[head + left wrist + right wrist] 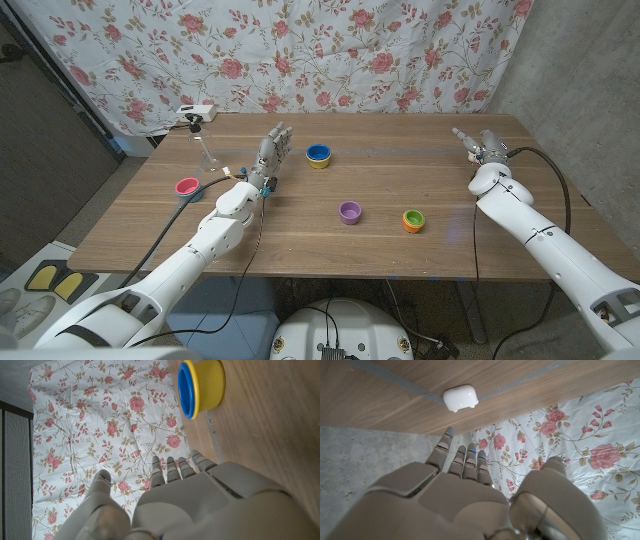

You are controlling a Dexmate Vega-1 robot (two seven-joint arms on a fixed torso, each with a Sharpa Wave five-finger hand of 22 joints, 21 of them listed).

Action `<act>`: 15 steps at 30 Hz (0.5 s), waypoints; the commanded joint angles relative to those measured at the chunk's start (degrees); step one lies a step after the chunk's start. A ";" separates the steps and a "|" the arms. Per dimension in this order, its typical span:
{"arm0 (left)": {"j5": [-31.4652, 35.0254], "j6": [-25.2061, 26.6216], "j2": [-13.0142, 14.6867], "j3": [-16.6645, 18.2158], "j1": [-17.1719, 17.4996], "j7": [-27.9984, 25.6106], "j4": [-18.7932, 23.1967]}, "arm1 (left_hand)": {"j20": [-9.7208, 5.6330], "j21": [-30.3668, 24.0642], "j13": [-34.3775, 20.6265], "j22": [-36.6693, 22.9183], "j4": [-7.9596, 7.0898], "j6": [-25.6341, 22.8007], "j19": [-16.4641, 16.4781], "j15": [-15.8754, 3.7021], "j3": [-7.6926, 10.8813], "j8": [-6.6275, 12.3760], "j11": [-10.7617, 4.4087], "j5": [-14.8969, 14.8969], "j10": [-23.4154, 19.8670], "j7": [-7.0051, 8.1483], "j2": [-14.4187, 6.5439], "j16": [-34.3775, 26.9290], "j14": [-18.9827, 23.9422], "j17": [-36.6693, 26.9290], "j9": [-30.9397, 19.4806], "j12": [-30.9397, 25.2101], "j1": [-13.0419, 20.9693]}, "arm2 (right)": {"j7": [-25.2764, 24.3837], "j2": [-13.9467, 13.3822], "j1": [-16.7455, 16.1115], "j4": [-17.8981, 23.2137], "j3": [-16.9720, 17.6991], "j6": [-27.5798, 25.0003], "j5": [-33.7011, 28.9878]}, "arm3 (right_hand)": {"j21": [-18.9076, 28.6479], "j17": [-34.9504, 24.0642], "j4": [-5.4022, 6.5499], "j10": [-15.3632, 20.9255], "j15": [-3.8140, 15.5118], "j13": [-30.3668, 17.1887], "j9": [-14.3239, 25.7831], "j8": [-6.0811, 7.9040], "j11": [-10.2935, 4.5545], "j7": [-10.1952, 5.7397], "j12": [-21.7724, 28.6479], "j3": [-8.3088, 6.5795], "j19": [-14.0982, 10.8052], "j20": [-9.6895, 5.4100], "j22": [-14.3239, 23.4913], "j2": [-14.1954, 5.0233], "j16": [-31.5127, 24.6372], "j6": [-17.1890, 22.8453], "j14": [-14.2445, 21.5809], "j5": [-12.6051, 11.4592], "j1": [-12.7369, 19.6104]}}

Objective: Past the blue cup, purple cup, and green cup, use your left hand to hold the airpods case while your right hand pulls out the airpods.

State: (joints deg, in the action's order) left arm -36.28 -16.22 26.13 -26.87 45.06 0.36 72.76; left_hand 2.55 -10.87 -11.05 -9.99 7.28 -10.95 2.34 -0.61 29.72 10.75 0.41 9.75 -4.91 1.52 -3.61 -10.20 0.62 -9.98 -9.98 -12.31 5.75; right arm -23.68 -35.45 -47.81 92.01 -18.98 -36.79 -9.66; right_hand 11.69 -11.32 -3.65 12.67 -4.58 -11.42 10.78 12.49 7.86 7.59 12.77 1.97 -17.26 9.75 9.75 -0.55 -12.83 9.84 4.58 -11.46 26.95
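Note:
The blue cup (319, 155), yellow outside and blue inside, stands at mid-table; it also appears on its side in the turned left wrist view (202, 387). The purple cup (349, 212) and the green cup (413, 220), orange outside, sit nearer the front. A small white airpods case (460, 398), lid closed, lies on the wood just beyond my right hand's fingertips. My right hand (483, 148) (470, 495) is at the far right of the table, fingers apart, holding nothing. My left hand (270, 155) (200, 505) stands left of the blue cup, fingers straight, empty.
A pink cup (187, 187) sits at the left side. A white device lies at the back left corner. A floral curtain (330, 50) hangs behind the table. Black cables run along both arms.

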 commanded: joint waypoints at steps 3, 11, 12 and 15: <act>0.22 -0.09 -0.18 -0.18 0.06 0.14 -0.11 | -0.27 -0.25 -0.26 -0.14 0.02 0.11 -0.16 -0.08 0.34 -0.16 0.03 0.31 -0.65 0.45 -0.36 -0.32 0.48 -0.17 -0.23 -0.15 0.01 | -0.26 1.17 1.25 -0.94 -0.54 -3.14 -0.85 | -0.08 -0.18 -0.83 0.97 -1.36 -0.07 0.13 -0.09 0.67 2.13 -0.02 -0.14 -0.90 1.07 0.09 0.19 0.18 0.69 0.26 0.01 1.26; 0.34 -0.01 -0.12 -0.13 0.56 -0.38 0.51 | -0.37 -0.27 -0.26 -0.14 0.03 -1.13 -0.17 -0.08 0.34 0.27 0.07 0.29 -0.72 -0.07 -0.32 -0.34 0.50 -0.17 -0.21 -0.15 -0.02 | -0.88 1.82 1.59 -1.07 -0.41 -4.23 -0.96 | 0.43 -0.41 -0.88 4.66 -2.92 0.04 0.16 0.61 2.14 3.76 0.73 0.27 -3.79 2.10 0.17 0.60 -0.62 4.14 3.11 0.14 0.70; 0.50 0.03 -0.03 -0.18 0.64 -0.49 0.63 | -0.36 -0.27 -0.26 -0.14 0.03 -1.69 -0.18 -0.08 0.34 0.45 0.04 0.29 -0.79 -0.08 -0.32 -0.32 0.46 -0.17 -0.21 -0.17 -0.02 | -0.83 1.76 1.68 -1.01 -0.51 -4.49 -1.08 | 0.44 -0.44 -0.81 4.97 -2.98 0.04 0.16 0.62 2.18 3.85 0.80 0.35 -3.93 2.15 0.17 0.65 -0.67 4.29 3.28 0.15 0.52; 0.29 0.30 0.05 -0.18 0.89 -0.39 0.86 | -0.41 -0.27 -0.26 -0.14 0.03 -1.91 -0.20 -0.14 0.35 0.47 -0.17 0.28 -1.07 -0.16 -0.32 -0.33 0.47 -0.17 -0.21 -0.27 -0.02 | -1.45 2.07 2.06 -0.94 -0.66 -5.83 -1.63 | 0.50 -0.61 -0.36 6.71 -3.23 0.11 0.15 0.97 2.05 3.66 1.13 0.91 -4.80 2.26 0.22 1.01 -1.00 6.00 4.40 0.17 -0.67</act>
State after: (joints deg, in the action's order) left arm -36.03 -16.20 25.97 -27.01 45.23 0.25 72.75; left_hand 2.24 -10.87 -11.05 -9.99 7.27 -12.19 2.03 -0.62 29.72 10.75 0.54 9.75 -5.40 1.33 -3.61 -10.20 0.61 -9.98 -9.98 -12.31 5.75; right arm -23.88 -34.10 -46.60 91.12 -19.29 -39.49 -10.21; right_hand 11.69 -11.61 -4.15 17.94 -7.77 -11.17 10.78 12.76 9.99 8.02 13.21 2.41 -21.10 11.96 9.74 0.24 -13.37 14.41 7.95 -11.46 27.50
